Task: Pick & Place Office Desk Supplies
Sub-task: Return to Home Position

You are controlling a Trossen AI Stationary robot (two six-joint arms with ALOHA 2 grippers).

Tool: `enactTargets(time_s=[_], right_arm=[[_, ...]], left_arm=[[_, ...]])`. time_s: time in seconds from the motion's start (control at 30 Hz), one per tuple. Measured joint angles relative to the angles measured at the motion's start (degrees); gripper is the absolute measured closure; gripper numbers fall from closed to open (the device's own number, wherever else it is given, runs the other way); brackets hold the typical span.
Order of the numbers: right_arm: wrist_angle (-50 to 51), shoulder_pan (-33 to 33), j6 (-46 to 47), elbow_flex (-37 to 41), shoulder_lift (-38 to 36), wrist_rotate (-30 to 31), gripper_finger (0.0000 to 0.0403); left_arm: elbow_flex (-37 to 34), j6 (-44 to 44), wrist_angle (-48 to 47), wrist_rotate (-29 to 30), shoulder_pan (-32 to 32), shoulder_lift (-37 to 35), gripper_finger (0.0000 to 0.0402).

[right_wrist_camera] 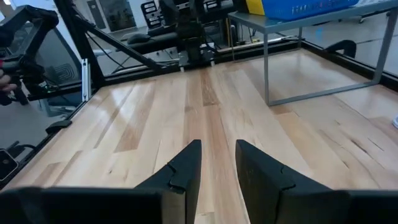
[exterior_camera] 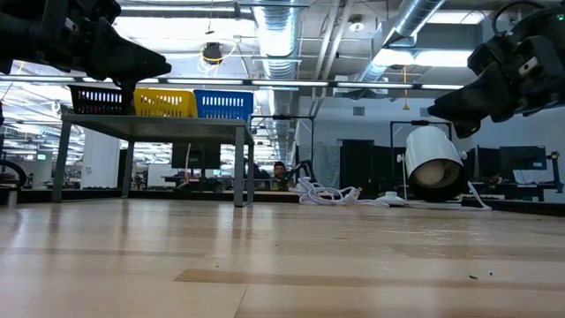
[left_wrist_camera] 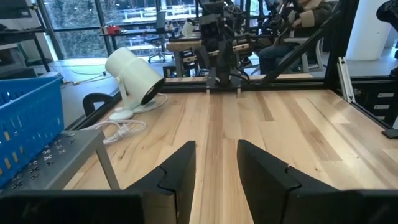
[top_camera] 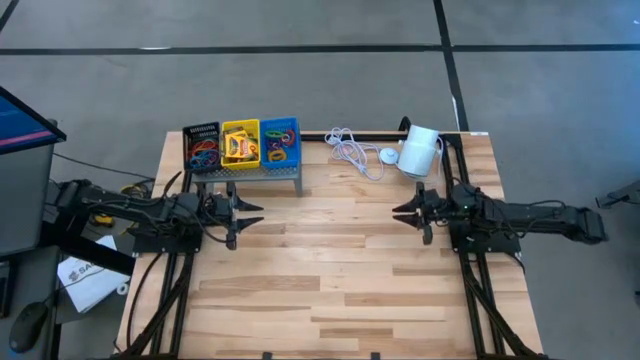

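Black bin point(top_camera: 201, 146), yellow bin point(top_camera: 241, 143) and blue bin point(top_camera: 279, 142) are sitting on the stand point(top_camera: 250, 177) at the worktop's point(top_camera: 340, 290) far-left corner, while left claw point(top_camera: 255, 215) and right claw point(top_camera: 400, 213) are hovering open and empty, placing seemingly finished.

A robotics lab in an open industrial hall is indicated: exposed ceiling ducts point(exterior_camera: 281, 40) are seen overhead, dark monitors point(exterior_camera: 523, 163) are ranged behind, and a wooden workbench point(top_camera: 350, 290) is set on grey floor point(top_camera: 300, 25).
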State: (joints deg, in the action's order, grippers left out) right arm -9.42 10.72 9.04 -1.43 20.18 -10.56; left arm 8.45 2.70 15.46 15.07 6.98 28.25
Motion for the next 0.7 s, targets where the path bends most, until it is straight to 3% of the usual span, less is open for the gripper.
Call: enactTargets(time_s=[0.7], right_arm=[[0.18, -0.46, -0.42, 0.0, 0.0, 0.1, 0.0308]], left_arm=[[0.0, 0.02, 0.0, -0.06, 0.0, 0.0, 0.0289]])
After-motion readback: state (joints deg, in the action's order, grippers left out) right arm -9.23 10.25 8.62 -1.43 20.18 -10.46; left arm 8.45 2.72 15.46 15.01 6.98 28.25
